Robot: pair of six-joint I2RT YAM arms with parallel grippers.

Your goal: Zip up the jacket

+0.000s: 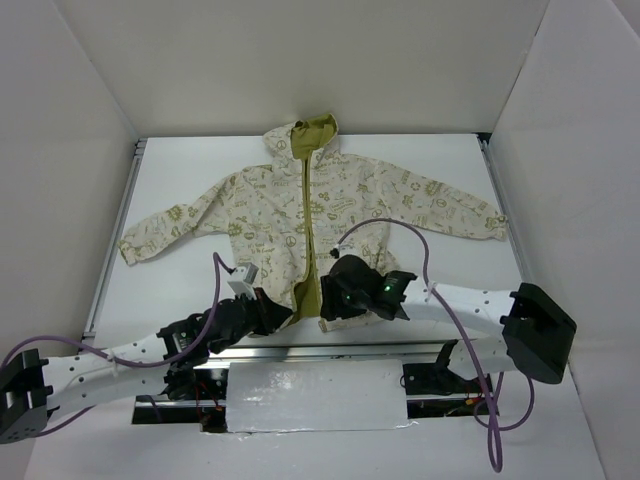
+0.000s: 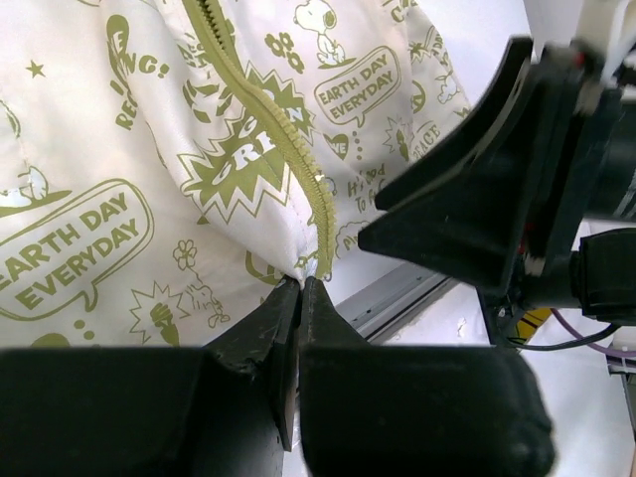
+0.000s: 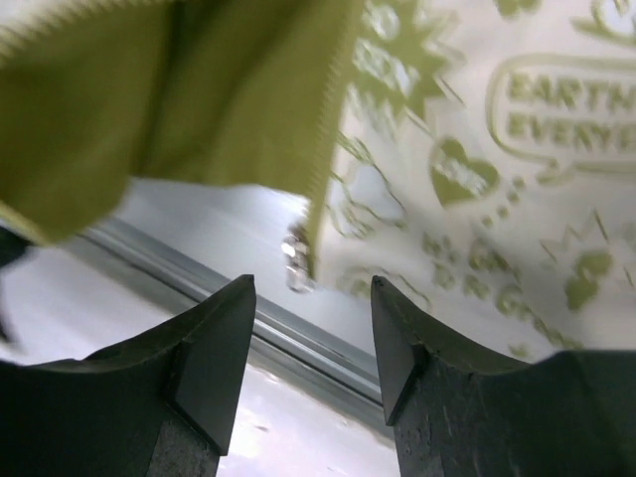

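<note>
The jacket point(image 1: 300, 205) lies flat on the white table, hood at the far end, its front parted at the bottom so the olive lining point(image 3: 199, 99) shows. My left gripper point(image 2: 301, 283) is shut on the hem of the jacket point(image 2: 119, 179), right at the lower end of the olive zipper teeth point(image 2: 288, 149). My right gripper point(image 3: 311, 288) stands open just below the metal zipper slider point(image 3: 296, 260), which hangs at the bottom edge of the other front panel point(image 3: 497, 149) without touching either finger. From above, the left gripper point(image 1: 280, 312) and the right gripper point(image 1: 332, 300) sit close together at the hem.
A metal rail point(image 1: 330, 350) runs along the table's near edge, just beneath the hem. A shiny plate point(image 1: 315, 395) lies between the arm bases. White walls enclose the table on three sides. Purple cables point(image 1: 400, 225) loop over the jacket's right side.
</note>
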